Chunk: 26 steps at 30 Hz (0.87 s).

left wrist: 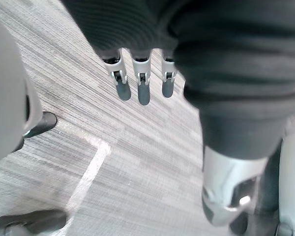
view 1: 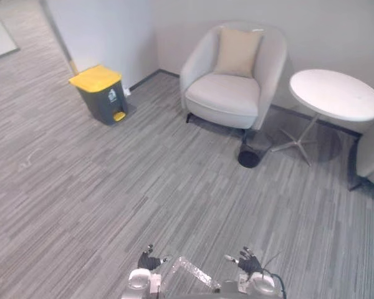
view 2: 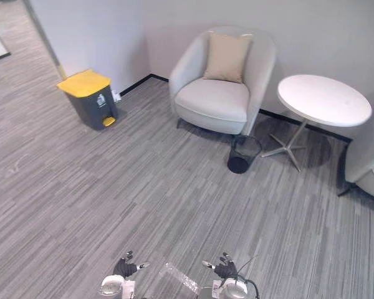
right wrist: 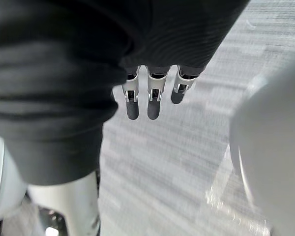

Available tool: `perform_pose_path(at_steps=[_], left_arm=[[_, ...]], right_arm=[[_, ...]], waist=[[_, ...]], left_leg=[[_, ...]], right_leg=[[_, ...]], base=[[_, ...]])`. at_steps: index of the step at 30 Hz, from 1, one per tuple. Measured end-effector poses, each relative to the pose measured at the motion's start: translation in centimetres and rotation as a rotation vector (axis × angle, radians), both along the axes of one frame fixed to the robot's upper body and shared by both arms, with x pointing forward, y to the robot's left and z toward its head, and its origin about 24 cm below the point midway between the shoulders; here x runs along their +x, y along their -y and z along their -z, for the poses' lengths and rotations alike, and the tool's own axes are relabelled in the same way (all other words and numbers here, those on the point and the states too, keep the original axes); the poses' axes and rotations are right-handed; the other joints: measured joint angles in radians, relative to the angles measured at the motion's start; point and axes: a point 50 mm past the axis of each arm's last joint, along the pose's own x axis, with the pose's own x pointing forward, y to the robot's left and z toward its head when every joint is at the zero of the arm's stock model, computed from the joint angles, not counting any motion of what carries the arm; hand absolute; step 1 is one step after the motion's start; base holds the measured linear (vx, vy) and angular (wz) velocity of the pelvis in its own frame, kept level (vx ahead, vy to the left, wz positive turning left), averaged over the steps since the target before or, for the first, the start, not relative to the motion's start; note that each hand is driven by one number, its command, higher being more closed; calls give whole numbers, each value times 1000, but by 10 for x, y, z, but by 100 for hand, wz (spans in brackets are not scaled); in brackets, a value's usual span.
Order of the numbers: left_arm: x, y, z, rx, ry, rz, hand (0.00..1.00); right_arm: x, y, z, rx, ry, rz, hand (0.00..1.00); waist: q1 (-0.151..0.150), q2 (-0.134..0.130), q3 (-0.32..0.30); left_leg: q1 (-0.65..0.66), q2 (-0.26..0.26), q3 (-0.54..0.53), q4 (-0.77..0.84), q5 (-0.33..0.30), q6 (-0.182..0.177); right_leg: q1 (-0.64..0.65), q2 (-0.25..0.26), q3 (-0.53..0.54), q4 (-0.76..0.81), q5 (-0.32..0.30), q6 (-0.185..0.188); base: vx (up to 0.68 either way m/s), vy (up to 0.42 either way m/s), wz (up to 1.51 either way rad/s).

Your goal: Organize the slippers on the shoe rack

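My left hand (view 1: 149, 259) hangs low at the bottom edge of the left eye view, over grey striped carpet (view 1: 131, 187). Its fingers (left wrist: 142, 88) are straight and hold nothing in the left wrist view. My right hand (view 1: 247, 260) hangs beside it, a short way to the right, also low over the carpet. Its fingers (right wrist: 152, 101) point down at a slant with nothing between them, so it is open too.
A pale armchair (view 1: 227, 93) with a beige cushion (view 1: 238, 51) stands against the far wall. A round white table (view 1: 336, 93) is to its right, with a small black basket (view 1: 249, 156) between them. A grey bin with a yellow lid (view 1: 100, 93) stands far left.
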Motion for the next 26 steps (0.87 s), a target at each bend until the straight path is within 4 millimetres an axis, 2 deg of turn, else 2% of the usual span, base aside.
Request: perform_pose_path(at_steps=[1, 2, 3, 5, 8, 10, 12, 13, 14, 15, 17, 20, 22, 26], left_arm=[[1, -1, -1, 1, 7, -5, 0], [8, -14, -4, 40, 32, 5, 0], [8, -19, -3, 56, 22, 8, 0], [5, -23, -2, 65, 11, 9, 0], [7, -20, -2, 62, 4, 24, 0], [9, -12, -2, 42, 10, 31, 0], [11, -5, -2, 23, 16, 29, 0], [9, -3, -2, 15, 16, 25, 0], [9, -4, -2, 16, 17, 28, 0], [9, -3, -2, 17, 15, 36, 0], [9, -5, -1, 22, 6, 36, 0], [8, -10, -1, 34, 1, 37, 0], [6, -15, 1, 48, -12, 39, 0], [2, -18, 2, 57, -24, 39, 0]], right_arm=[[-4, 3, 2, 1, -21, 24, 0], [-8, 2, 5, 5, -43, 28, 0], [-13, -2, 8, 15, -71, 24, 0], [-15, 1, 8, 7, -76, 26, 0], [-19, 7, 8, -8, -78, 46, 0], [-20, 13, 7, -24, -78, 47, 0], [-20, 18, 7, -37, -79, 50, 0], [-20, 19, 7, -39, -84, 58, 0], [-20, 19, 7, -39, -85, 60, 0], [-19, 21, 7, -40, -86, 69, 0], [-19, 20, 7, -36, -86, 79, 0], [-20, 14, 9, -19, -90, 89, 0], [-23, 11, 10, -10, -94, 91, 0], [-29, 11, 11, -7, -107, 106, 0]], waist=[[-2, -3, -2], [-7, -64, 0], [-6, -55, 10], [-4, -45, 17], [-16, -40, 23], [-15, -30, 22], [-14, -19, 28], [-12, -15, 29], [-11, -15, 29], [-11, -3, 31], [-11, 14, 27], [-9, -5, 30], [-13, -15, 23], [-15, -13, 1]], left_leg=[[19, 14, 39, -23, 24, -7], [21, -13, 77, -13, 33, -20], [15, 16, 86, 10, 32, -26], [5, 64, 112, 75, 31, -28], [-9, 104, 106, 195, 31, -27], [-12, 109, 72, 208, 31, -27], [-16, 87, -19, 194, 24, -31], [-2, 32, -145, 129, 12, -41], [6, 20, -165, 106, 12, -40], [30, 4, -197, 40, 17, -31], [53, 24, -187, -1, -22, -35], [54, 13, -135, -17, -25, -26], [62, 0, -122, -31, -20, -20], [72, -13, -127, -46, -17, -16]], right_leg=[[-13, -46, -105, 71, -37, -47], [1, -130, -191, 74, -53, 36], [3, -80, -160, 39, -18, 30], [38, -31, -122, -36, 16, 1], [54, 0, -68, -51, 29, -13], [54, 18, -34, -58, 37, -18], [53, 22, -10, -68, 48, -24], [49, 22, 24, -88, 69, -16], [49, 25, 34, -95, 75, -15], [51, 47, 64, -113, 92, -9], [53, 78, 102, -159, 130, -6], [77, 69, 143, -261, 205, 4], [91, 59, 150, -300, 222, 15], [120, 49, 147, -354, 243, 24]], base=[[38, -38, -108], [20, -145, -91], [1, -169, -73], [13, -163, -74], [-21, -144, -66], [-37, -92, -46], [-17, -19, -45], [-36, 44, -46], [-37, 69, -71], [-22, 62, -61], [-36, 134, -64], [-75, 161, -49], [-16, 112, -23], [36, 60, 3]])
